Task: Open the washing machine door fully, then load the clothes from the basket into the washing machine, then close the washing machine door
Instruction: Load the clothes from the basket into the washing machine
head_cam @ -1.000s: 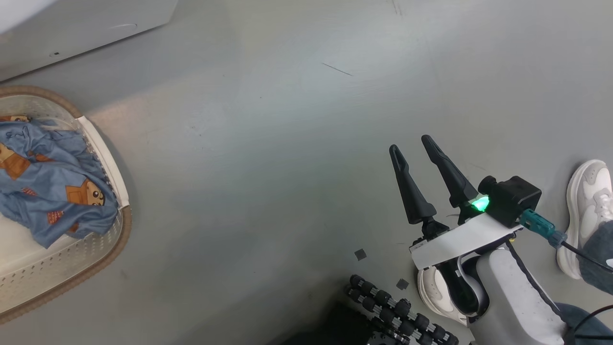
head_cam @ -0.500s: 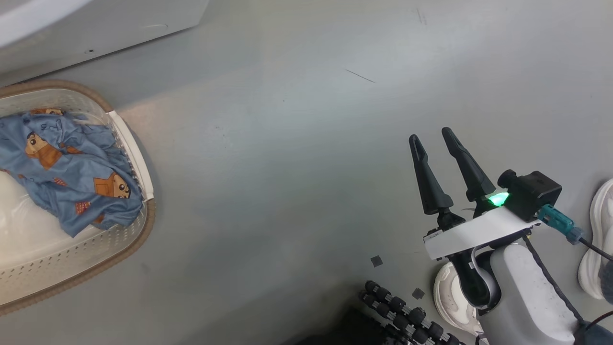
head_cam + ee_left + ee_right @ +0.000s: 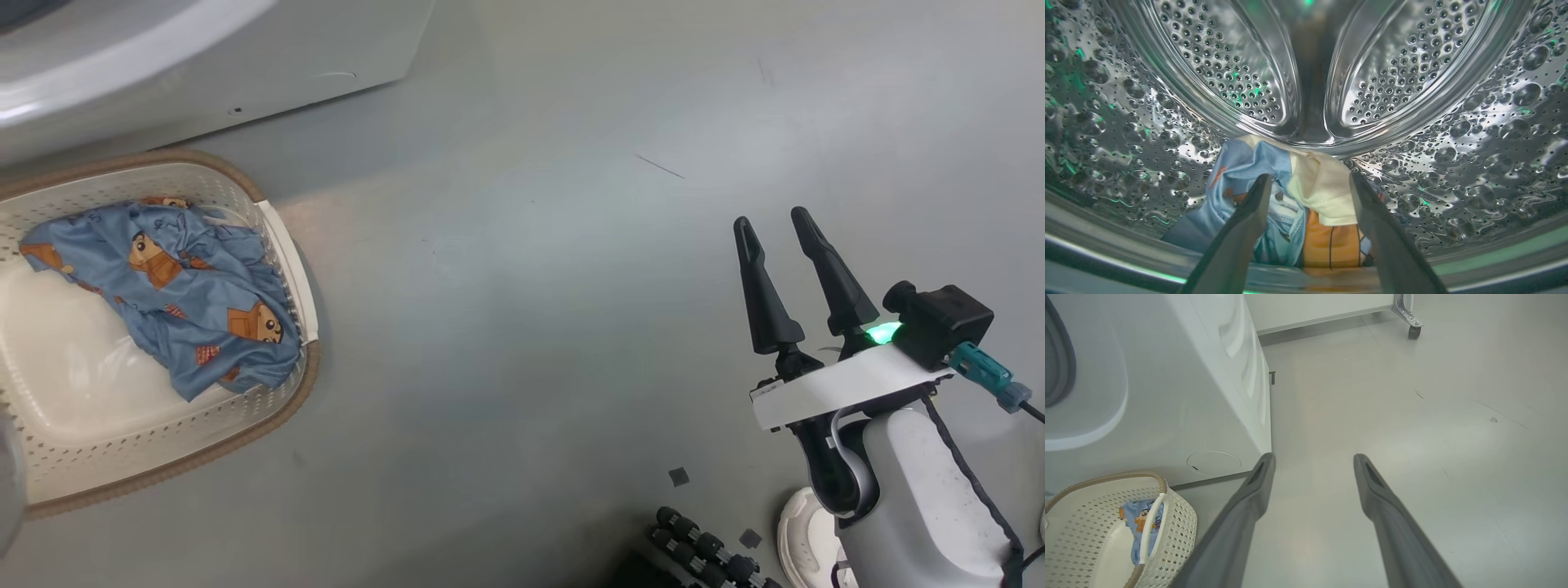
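listing the items on view, with place and state.

- left gripper point(image 3: 1309, 177): reaches into the steel drum point(image 3: 1229, 61). its two dark fingers are spread wide and clamp nothing.
- loaded clothes point(image 3: 1323, 188): a heap of light-blue, cream and orange fabric on the drum floor, just beyond the left fingertips. the cream piece lies on top. whether the fingers touch the heap cannot be told.
- right gripper point(image 3: 771, 217): at the near right of the head view, over bare grey floor point(image 3: 522, 269) and well apart from the basket. its fingers stand moderately apart and it is empty. a green light glows at its base.
- basket point(image 3: 245, 412): cream with perforated walls and a brown rim. it stands on the floor at the left, just in front of the washing machine point(image 3: 245, 57).
- remaining clothes point(image 3: 188, 302): a crumpled light-blue piece printed with orange-brown figures, lying against the right side of the basket. the cream bottom to its left is bare.
- washing machine: a white box along the far left. the right wrist view shows its front and corner above the basket.
- white shoe point(image 3: 804, 531): at the near right, partly hidden behind the right arm.
- castor point(image 3: 1414, 330): at the far edge of the floor.
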You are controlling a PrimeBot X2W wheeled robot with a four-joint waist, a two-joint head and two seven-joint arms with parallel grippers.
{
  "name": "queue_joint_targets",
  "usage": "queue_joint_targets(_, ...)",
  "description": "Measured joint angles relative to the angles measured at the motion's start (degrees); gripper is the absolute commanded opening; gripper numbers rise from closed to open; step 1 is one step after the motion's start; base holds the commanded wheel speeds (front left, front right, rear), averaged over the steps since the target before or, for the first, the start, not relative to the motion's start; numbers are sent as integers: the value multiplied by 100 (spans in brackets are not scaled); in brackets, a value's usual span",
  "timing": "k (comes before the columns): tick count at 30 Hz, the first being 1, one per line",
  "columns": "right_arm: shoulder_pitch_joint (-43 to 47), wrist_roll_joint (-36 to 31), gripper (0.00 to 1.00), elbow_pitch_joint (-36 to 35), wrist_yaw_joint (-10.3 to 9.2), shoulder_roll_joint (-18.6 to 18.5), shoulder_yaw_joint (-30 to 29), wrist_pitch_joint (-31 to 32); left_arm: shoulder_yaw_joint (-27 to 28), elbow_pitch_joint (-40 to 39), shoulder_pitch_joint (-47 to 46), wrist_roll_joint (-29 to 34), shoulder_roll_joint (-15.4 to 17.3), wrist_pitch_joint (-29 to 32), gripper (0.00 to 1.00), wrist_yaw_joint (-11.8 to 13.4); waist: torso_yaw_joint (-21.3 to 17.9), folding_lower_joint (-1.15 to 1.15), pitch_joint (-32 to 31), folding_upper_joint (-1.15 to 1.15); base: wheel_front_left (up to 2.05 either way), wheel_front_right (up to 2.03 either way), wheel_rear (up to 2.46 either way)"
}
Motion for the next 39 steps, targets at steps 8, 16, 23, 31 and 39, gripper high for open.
queue_joint_targets(8, -35, -43, 100, 1, 0, 10, -107, 0, 32, 197, 527, -79, -213, -153, 100, 14, 220, 0, -335, 0, 0, 0, 0)
queue_joint_targets(16, -92, -94, 100, 8, 0, -12, -219, 0, 38, 227, 920, -254, -567, -223, 100, 3, 448, 0, -682, 0, 0, 0, 0)
queue_joint_targets(23, -77, -103, 100, 54, 0, -52, -376, 0, -3, 212, 1320, -266, -747, -234, 100, -80, 673, 0, -1011, 0, 0, 0, 0)
queue_joint_targets(31, 44, -162, 100, 54, 0, -103, -524, 0, -154, -307, 1696, -256, -907, -268, 100, -233, 951, 0, -1369, 0, 0, 0, 0)
queue_joint_targets(39, 157, -242, 100, 56, 0, -158, -588, 0, -371, -660, 2497, -115, -975, -268, 100, -337, 1140, 0, -1685, 0, 0, 0, 0)
